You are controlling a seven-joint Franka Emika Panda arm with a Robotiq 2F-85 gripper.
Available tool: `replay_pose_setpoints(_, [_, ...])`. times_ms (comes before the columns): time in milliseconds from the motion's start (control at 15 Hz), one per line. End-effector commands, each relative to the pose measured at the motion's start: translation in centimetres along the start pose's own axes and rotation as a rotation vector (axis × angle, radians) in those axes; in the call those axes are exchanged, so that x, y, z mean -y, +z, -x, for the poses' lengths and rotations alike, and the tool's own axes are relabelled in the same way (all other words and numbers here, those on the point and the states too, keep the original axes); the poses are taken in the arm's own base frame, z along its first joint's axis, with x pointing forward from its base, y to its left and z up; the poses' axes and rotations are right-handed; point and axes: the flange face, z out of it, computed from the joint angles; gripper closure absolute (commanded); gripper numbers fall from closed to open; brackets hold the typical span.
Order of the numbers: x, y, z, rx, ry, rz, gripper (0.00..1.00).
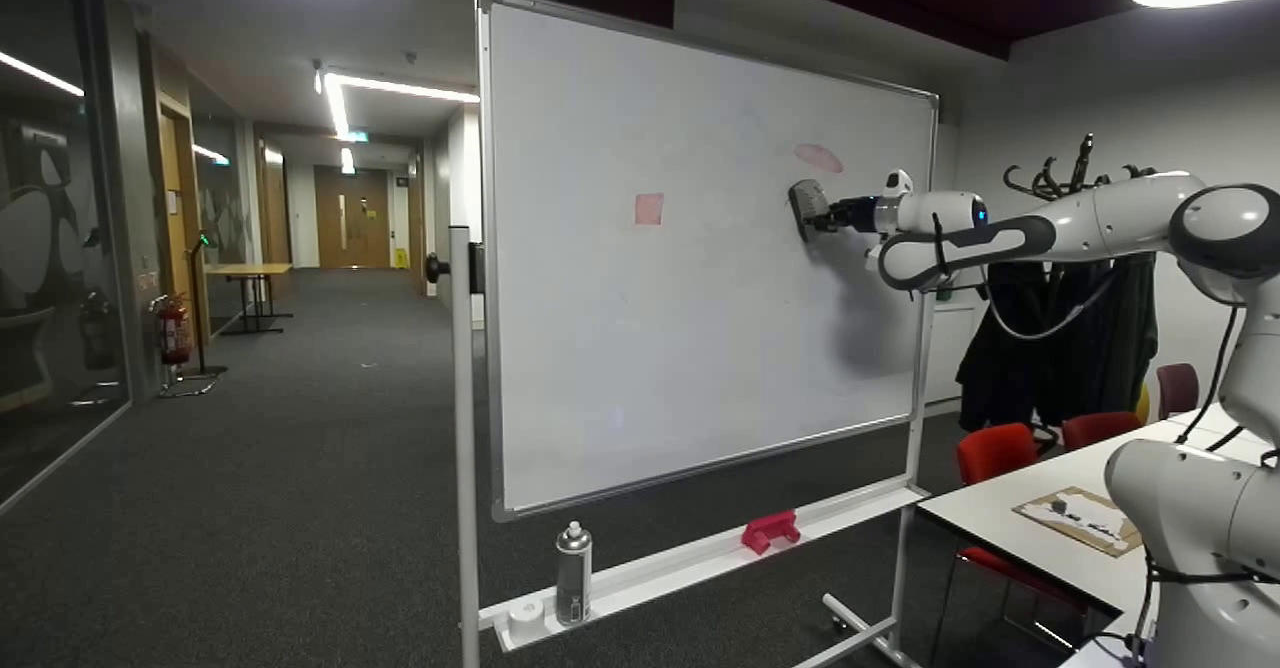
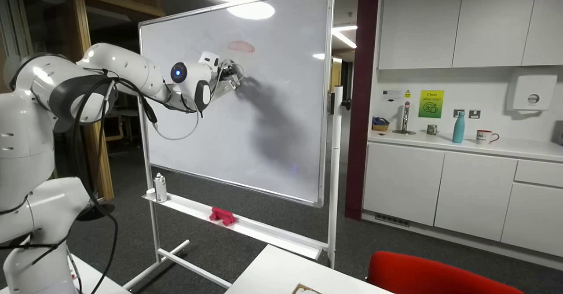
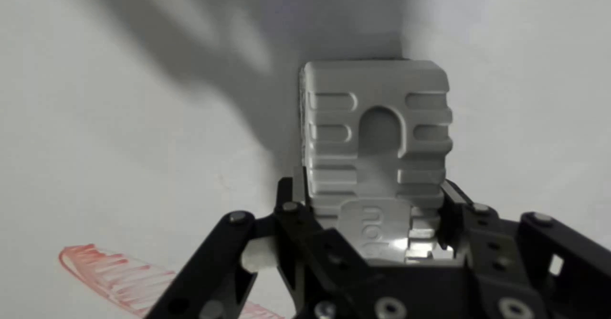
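A grey ribbed whiteboard eraser (image 3: 377,132) is clasped by its sides between the black fingers (image 3: 300,185) of my gripper (image 3: 374,187). In an exterior view the eraser (image 1: 806,206) stands on edge, its face toward the whiteboard (image 1: 640,348); whether it touches the surface I cannot tell. In another exterior view my gripper (image 2: 228,70) largely hides it. A hatched red oval (image 1: 818,157) is drawn on the board just above the gripper, and this oval (image 3: 110,276) shows at lower left in the wrist view. Farther along the board is a pink-red square (image 1: 649,209).
On the ledge under the board stand a spray can (image 1: 574,573), a small white roll-like thing (image 1: 526,616) and a red holder (image 1: 771,531). A white table (image 1: 1010,508) carries a cardboard piece (image 1: 1080,520). Red chairs (image 1: 1000,453) stand beside it. A kitchen counter (image 2: 440,146) lies beyond.
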Motion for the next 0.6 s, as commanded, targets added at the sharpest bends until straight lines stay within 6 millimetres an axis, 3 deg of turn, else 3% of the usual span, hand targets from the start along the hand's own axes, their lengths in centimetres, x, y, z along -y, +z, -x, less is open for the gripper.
replay_pose_setpoints(0, [3.8,1.2,0.7,0.011,-0.065,-0.073,0.65])
replay_pose_setpoints(267, [4.2,1.2,0.3,0.001,-0.073,-0.082,0.65])
replay_pose_setpoints(533, [2.9,0.8,-1.4,-0.022,-0.073,-0.052,0.65])
